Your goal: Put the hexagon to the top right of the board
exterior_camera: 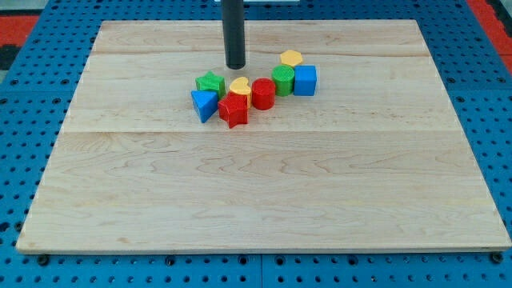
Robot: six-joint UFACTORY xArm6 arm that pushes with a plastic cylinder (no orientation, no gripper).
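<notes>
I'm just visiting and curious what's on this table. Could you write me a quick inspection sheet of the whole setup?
Surface: pale wooden board, flat, bare outside the cluster.
Job's things: yellow hexagon, at the cluster's top right, just above the green cylinder.
Clutter: blue cube, red cylinder, yellow heart, red star, green star, blue triangle.
End effector: my tip, above the yellow heart, left of the hexagon, touching nothing.
Cables: nothing seen.
Surroundings: blue perforated base.

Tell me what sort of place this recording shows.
Likely a robotics lab bench: a pale wooden board sits on a blue perforated base, small coloured blocks such as the yellow hexagon cluster near the view's top, and my tip rests just above the cluster.
</notes>
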